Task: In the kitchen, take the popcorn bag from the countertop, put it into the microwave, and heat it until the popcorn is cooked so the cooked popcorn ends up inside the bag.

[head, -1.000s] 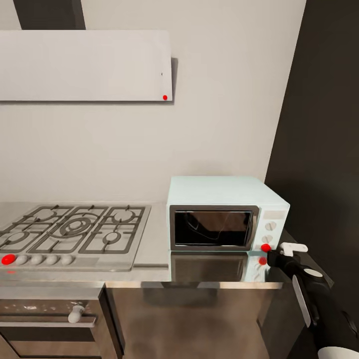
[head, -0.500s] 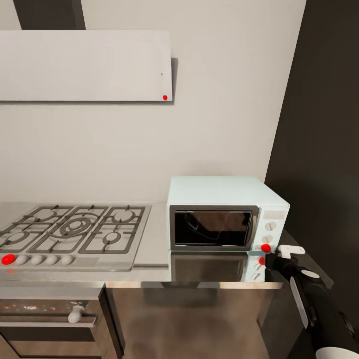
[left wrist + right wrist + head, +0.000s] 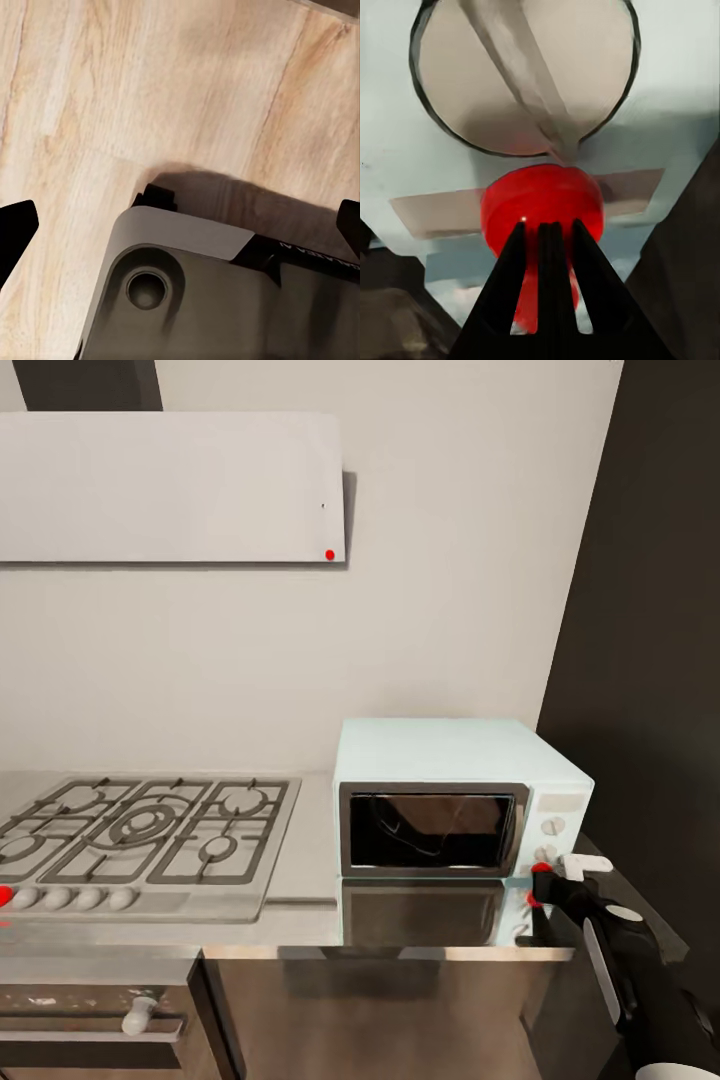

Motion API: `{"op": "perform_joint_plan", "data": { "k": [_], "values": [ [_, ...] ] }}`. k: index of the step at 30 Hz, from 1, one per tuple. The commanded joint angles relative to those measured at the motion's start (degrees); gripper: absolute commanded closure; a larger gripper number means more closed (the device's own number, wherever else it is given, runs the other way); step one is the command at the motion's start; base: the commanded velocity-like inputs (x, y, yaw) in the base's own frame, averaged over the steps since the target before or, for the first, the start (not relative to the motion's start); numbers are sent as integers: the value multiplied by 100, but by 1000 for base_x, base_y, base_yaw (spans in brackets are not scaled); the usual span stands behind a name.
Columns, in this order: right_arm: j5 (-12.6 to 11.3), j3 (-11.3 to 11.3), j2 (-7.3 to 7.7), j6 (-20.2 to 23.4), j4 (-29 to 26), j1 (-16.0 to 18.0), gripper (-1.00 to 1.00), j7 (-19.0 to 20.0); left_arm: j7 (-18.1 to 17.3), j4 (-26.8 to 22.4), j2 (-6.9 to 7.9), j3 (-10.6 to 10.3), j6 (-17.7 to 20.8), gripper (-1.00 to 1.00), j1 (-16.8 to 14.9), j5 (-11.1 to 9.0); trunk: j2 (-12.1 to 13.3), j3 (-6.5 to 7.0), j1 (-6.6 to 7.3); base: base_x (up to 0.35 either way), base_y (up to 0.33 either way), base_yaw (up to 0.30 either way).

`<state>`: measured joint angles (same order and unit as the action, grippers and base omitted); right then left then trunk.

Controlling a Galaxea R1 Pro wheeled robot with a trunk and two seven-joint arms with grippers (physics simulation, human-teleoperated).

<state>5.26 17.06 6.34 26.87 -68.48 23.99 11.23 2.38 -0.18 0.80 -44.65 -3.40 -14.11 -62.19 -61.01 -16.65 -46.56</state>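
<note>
The right gripper (image 3: 547, 232), fingers pressed together, touches the red button (image 3: 542, 210) at the microwave's (image 3: 440, 780) near right corner; left claw spread wide.

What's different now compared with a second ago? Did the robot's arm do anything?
Mostly the camera shifted: the whole kitchen scene slid a little. The right gripper has crept from just right of the microwave's red button onto it, fingers closed together at its face. The microwave door is shut as before, and the hob is unchanged.
</note>
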Motion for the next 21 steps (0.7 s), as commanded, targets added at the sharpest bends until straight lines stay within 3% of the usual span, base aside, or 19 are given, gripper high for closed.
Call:
{"op": "perform_joint_plan", "data": {
  "k": [1,8,21],
  "values": [
    [89,17,-3,23,25,40,100,37,17,0,-1,-50,-9,-100,-4,-30,-1,-6,-9,195,0,0],
    [89,17,-1,3,81,88,100,37,17,0,-14,-52,-12,-100,-4,-30,-1,-6,-9,28,0,0],
    [134,21,11,62,13,88,100,82,23,0,-37,-57,-12,-100,-4,-29,-1,-6,-9,-312,0,0]
  ]
}}
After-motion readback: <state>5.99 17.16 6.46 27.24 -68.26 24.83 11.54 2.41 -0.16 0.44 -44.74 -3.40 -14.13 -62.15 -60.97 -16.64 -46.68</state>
